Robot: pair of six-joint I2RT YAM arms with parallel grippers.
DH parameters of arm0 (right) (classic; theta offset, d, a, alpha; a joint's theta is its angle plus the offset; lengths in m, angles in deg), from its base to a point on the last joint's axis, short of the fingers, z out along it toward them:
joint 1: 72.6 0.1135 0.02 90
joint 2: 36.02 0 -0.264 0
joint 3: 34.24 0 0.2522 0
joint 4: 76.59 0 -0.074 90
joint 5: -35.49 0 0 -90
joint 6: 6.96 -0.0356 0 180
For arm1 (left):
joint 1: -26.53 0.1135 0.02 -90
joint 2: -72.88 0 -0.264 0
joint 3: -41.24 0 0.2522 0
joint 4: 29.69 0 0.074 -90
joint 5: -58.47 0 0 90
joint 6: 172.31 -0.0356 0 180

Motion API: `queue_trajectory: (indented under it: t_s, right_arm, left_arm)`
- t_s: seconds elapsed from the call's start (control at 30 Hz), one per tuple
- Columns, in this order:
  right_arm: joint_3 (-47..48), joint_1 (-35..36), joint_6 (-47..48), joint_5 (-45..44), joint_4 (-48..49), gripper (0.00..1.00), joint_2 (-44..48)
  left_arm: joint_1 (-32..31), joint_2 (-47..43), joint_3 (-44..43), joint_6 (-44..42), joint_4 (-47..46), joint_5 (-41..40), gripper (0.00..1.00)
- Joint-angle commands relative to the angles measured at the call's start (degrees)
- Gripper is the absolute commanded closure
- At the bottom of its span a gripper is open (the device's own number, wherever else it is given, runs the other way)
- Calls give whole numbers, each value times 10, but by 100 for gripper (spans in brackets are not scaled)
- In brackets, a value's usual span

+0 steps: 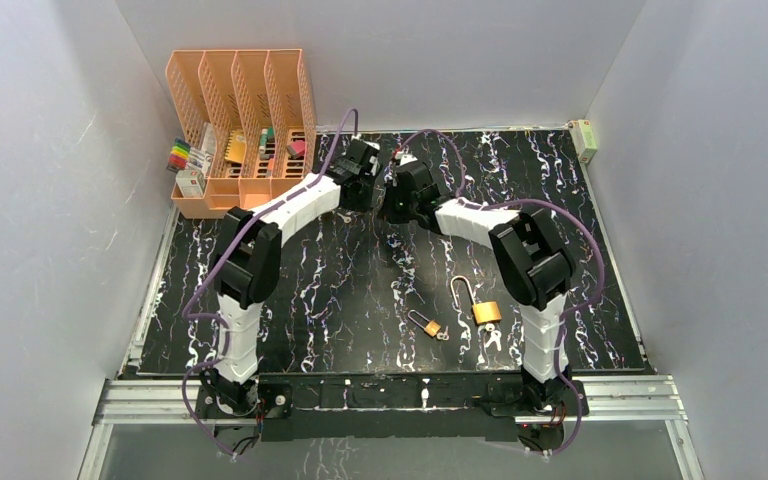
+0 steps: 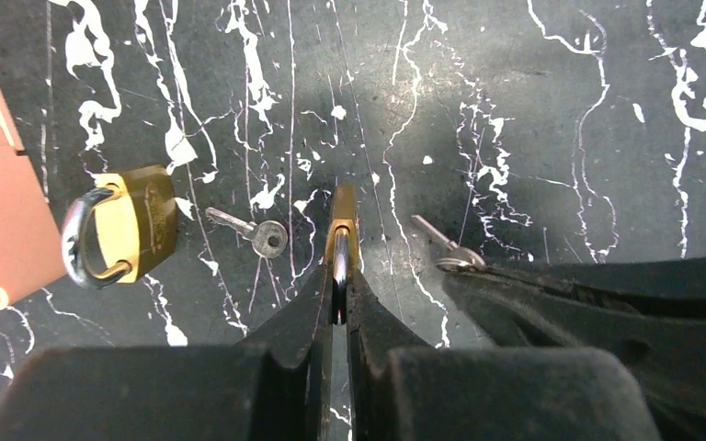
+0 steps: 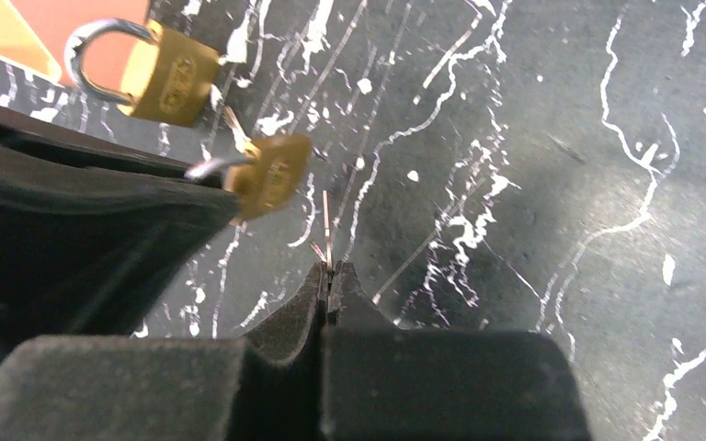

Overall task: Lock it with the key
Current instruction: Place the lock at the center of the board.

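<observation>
grey matte walls [image 1: 50,200] are seen closing three sides of a glossy black desk [image 1: 360,290] veined with white like marble. at its far middle the two arms meet. the left gripper [image 2: 341,280] is closed on a brass padlock [image 2: 342,209], pinched edge-on by its steel shackle with the flat body pointing away from the fingers. just beside it the right gripper [image 3: 329,276] is clamped shut on a thin silver key [image 3: 328,225], whose blade sticks out past the fingertips; key and padlock are near each other but apart. in the left wrist view a loose key [image 2: 259,236] with a round head is laid flat beside the held lock, and beyond it a second padlock [image 2: 133,230], shackle closed, lies just beside an orange perforated file organiser [image 1: 240,110] that fills the far left corner. near the right arm's base an open-shackled padlock [image 1: 484,310], a further padlock [image 1: 426,325] and spare keys [image 1: 491,338] are scattered. dark surface runs from the grippers to the right wall, and a metal rail [image 1: 390,395] bounds the near edge.
</observation>
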State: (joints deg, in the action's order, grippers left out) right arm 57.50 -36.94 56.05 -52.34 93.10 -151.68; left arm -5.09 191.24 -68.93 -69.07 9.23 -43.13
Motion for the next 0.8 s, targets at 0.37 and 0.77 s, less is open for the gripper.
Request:
queue_trajectory:
  t_s: [0.37, 0.77]
  right_arm:
    - [18, -19, -103, 16, 118, 98, -42]
    - [14, -24, -108, 16, 112, 48, -45]
  left_arm:
    - [14, 35, -38, 35, 24, -9, 100]
    - [17, 34, -60, 39, 40, -16, 70]
